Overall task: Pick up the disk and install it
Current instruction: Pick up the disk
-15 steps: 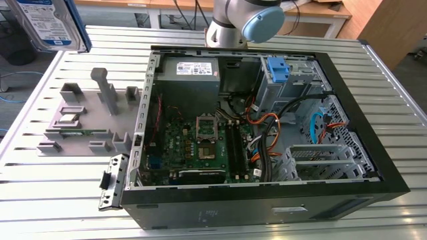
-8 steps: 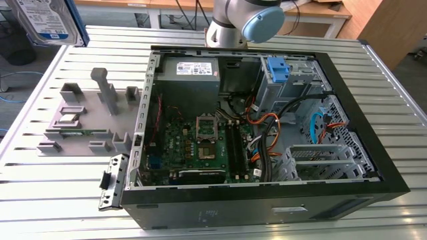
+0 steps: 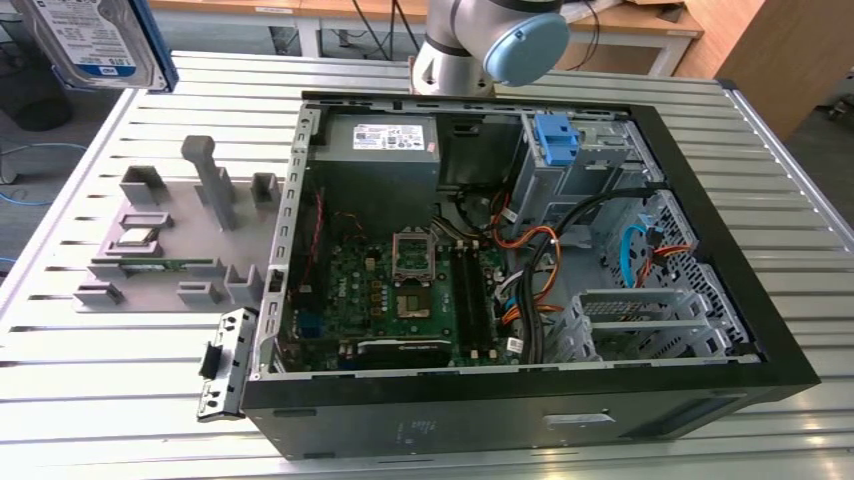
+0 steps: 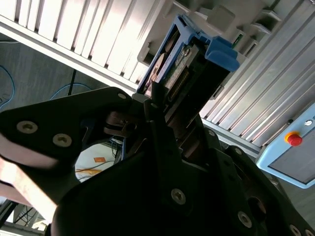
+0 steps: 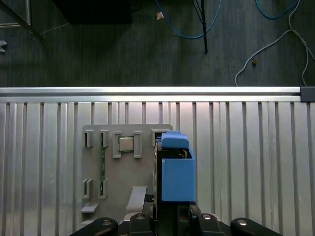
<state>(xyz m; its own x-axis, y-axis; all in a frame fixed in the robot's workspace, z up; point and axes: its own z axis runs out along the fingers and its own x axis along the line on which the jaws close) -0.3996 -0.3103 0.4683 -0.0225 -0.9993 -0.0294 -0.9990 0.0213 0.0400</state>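
Note:
The disk [image 3: 94,40] hangs high at the exterior view's far left, above the table, showing its white-and-blue label and blue rail. In the first wrist view the disk [image 5: 176,172] is seen edge-on, its blue rail over the grey holder plate [image 5: 123,177]. My gripper [image 5: 171,212] is shut on it. In the second wrist view the dark fingers [image 4: 152,105] clamp the disk [image 4: 192,64] on both faces. The open computer case [image 3: 747,270] lies to the exterior view's right of the disk, apart from it.
A grey holder plate [image 3: 160,250] with upright posts lies beside the case on the slatted metal table [image 3: 120,400]. Inside the case are a grey power supply [image 3: 380,150], the motherboard [image 3: 400,290], cables and a blue bracket [image 3: 555,140] at the drive cage. The arm's base [image 3: 467,50] stands behind the case.

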